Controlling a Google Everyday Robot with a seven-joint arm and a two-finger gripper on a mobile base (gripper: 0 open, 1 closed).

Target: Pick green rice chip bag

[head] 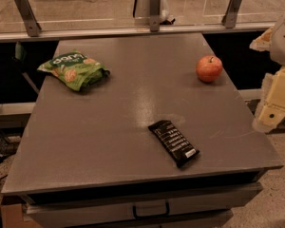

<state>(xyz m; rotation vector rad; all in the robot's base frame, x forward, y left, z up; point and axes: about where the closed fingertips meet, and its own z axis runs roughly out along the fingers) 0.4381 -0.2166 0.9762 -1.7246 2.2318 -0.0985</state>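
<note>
Your green rice chip bag (73, 69) lies at ten o'clock on the tabletop (133, 127), crinkly light green with white lettering and orange chip pictures. Well apart from it lie a black bar wrapper (174, 142) at five o'clock and a red apple (209, 68) at two. The pincer (277, 101) hangs past the three o'clock edge; it is fully open.

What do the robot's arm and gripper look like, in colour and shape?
Only part shows, at the right edge beside the table. The arm is a white, rounded shell. Below it, the gripper is pale yellow and blocky, with one small dark round spot. No cables or lettering show.
</note>
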